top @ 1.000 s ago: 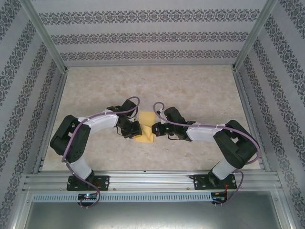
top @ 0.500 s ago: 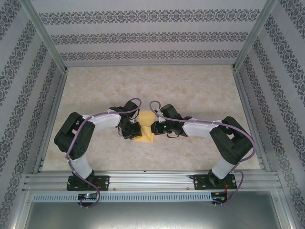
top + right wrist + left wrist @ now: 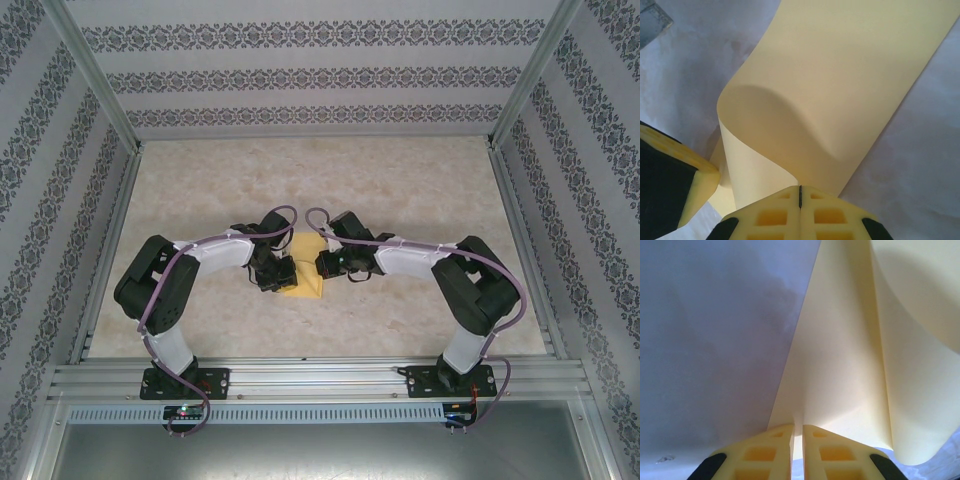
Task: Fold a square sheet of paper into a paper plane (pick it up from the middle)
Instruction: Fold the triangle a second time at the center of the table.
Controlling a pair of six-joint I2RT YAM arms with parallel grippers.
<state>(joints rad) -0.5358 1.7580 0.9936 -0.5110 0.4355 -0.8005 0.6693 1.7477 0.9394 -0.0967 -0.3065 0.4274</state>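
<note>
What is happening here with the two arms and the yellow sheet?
Two robot arms are working on a yellow paper in the middle of the table. The left end effector is closed on one edge of it, and the right end effector is closed on another part. Between them the paper bends up in a loose curl instead of lying flat. No finished plane shape is visible yet.
</note>
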